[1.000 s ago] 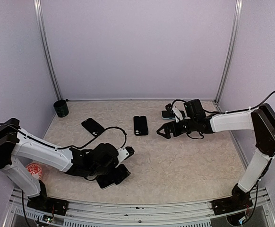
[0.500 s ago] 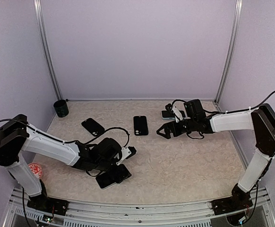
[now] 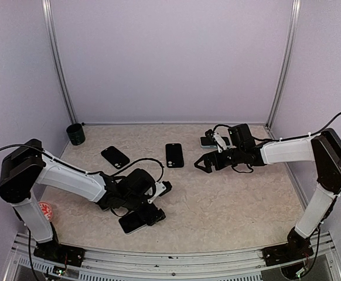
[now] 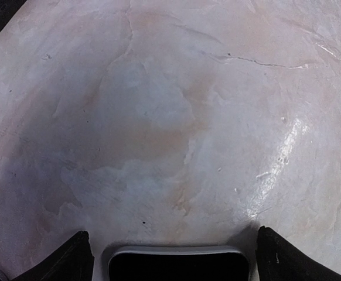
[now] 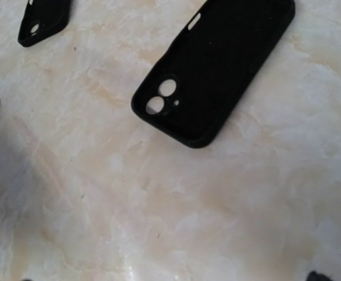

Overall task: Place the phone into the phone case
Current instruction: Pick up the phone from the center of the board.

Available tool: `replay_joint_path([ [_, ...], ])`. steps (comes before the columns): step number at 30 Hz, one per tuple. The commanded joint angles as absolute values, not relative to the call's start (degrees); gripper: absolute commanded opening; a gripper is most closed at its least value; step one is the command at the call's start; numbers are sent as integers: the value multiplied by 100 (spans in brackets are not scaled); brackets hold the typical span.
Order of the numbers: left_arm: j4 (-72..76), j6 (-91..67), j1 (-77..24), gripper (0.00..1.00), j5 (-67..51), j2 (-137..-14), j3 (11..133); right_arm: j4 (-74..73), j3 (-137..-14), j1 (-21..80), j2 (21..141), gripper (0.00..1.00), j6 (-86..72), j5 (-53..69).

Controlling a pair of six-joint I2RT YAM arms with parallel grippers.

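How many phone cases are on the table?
2. Left case lies nearer the cup; centre case lies to its right, mid-table. Another could be hidden from view.

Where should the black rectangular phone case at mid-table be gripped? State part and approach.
Probably pinch the black rectangular phone case across its long edges at mid-length, coming straight down. It lies flat on the marbled table, both long sides unobstructed, narrow across.
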State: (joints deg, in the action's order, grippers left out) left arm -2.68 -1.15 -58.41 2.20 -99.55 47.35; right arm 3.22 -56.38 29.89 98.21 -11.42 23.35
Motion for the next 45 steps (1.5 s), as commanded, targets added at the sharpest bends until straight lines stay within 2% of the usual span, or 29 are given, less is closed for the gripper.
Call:
replay_joint_path([
  [1, -555, -176, -5810, 92, 143, -10157, 4849, 389, -5589, 3015, 9634, 100, -1118, 2375],
  [5, -707, -237, -5887, 87, 186, -10170, 4926, 382, -5597, 3015, 9617, 100, -1101, 2392],
  [20, -1645, -583, -6015, 84, 647, -9888, 5076, 449, -5624, 3015, 9677, 100, -1142, 2521],
  [23, -1652, -534, -6009, 79, 606, -9903, 5073, 453, -5616, 3020, 9651, 100, -1131, 2514],
  [29, -1614, -486, -6009, 62, 519, -9927, 5066, 453, -5622, 3014, 9648, 100, -1137, 2509],
  [37, -1247, -203, -6020, 58, 636, -9982, 5388, 378, -5666, 3015, 9627, 100, -1129, 2435],
  [45, -900, 393, -6028, 58, 604, -10645, 6201, 45, -5787, 3006, 9541, 100, -1336, 1939],
])
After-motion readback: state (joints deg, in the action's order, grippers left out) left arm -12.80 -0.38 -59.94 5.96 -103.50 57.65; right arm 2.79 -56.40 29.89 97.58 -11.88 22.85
